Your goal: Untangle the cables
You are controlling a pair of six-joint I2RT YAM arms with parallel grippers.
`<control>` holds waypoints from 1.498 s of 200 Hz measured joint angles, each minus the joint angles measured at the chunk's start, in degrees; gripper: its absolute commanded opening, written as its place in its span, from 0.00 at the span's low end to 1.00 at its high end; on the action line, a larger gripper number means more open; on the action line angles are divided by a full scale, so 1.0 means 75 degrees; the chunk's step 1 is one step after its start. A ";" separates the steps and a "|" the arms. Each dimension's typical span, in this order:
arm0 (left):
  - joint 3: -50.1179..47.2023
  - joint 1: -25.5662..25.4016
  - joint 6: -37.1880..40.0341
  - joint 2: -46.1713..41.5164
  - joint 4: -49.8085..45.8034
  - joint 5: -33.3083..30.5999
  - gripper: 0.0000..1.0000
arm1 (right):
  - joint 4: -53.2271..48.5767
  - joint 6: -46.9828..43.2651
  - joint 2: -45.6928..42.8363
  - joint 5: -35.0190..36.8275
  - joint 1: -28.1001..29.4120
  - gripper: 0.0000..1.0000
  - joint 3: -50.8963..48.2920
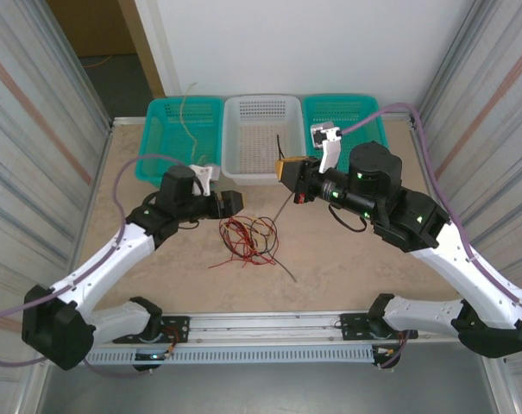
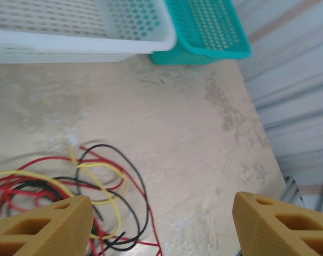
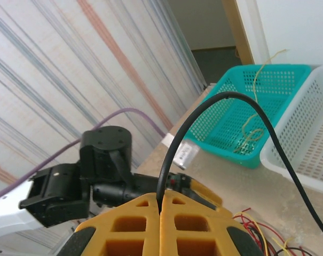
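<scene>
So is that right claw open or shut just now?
Shut. In the wrist view the right claw has its two yellow fingers pressed together, pinching a black cable that loops out between them.

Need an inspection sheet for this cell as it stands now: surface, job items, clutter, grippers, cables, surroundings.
Surface: beige table, mottled, no spill seen.
Job's things: tangle of red, black and yellow cables at the table's centre; one black cable held up, its lower end trailing on the table beside the tangle; a tan cable lies in the left teal basket.
Clutter: nothing seen.
Grippers: left gripper open over the tangle's edge, holding nothing; right gripper shut on the black cable.
Cables: lilac hoses run along both arms, apart from the tangle.
Surroundings: white basket and right teal basket at the far edge; corrugated walls on both sides.
</scene>
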 measured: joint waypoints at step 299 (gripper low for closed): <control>0.0213 -0.0143 -0.0323 0.0641 -0.1332 -0.0615 0.61 | -0.2792 -0.0300 0.5158 -0.0737 -0.5438 0.53 0.2967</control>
